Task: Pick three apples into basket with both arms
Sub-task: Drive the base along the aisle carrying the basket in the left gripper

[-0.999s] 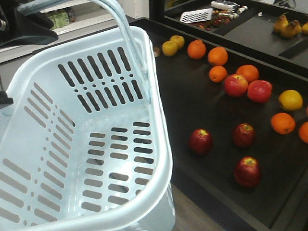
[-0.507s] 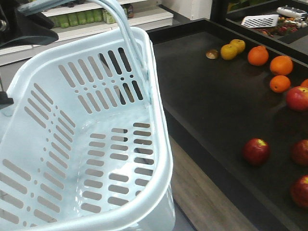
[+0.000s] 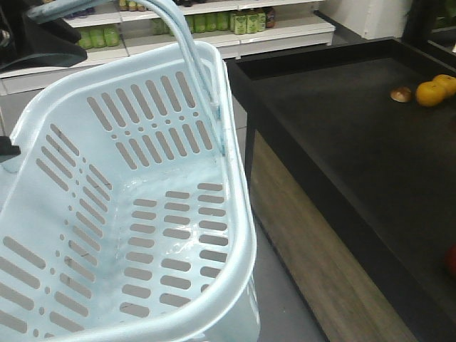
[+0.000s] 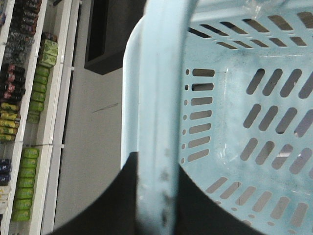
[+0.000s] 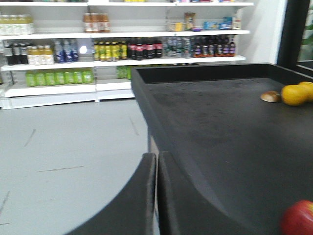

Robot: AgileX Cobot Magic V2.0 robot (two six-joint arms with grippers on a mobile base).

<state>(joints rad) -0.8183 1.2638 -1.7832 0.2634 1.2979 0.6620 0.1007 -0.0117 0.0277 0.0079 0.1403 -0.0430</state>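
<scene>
The basket is big but looks light. It is stiff plastic with slots in its sides and floor. It is empty, with no apple in it yet. The best place to hold it is the thin handle. The left jaws are shut tight on that handle, one on each side, and the basket hangs below them. I think it could swing or tip when fruit drops in.

The right jaws are pressed together with nothing between them. They would have to open wide before a grab.

Only one red apple shows. It sits on the black surface, ahead of the right jaws and off to their right, well apart from them. The picture edge cuts it off, so I cannot tell how dark it is. The other apples are out of view.

An apple is likely round, smooth, hard and a bit heavy. It can roll or slip, so it is best held around its fat middle and not squeezed too hard.

Farther ahead of the right jaws lie yellow-orange fruits, with a small brown thing just beside them.
</scene>
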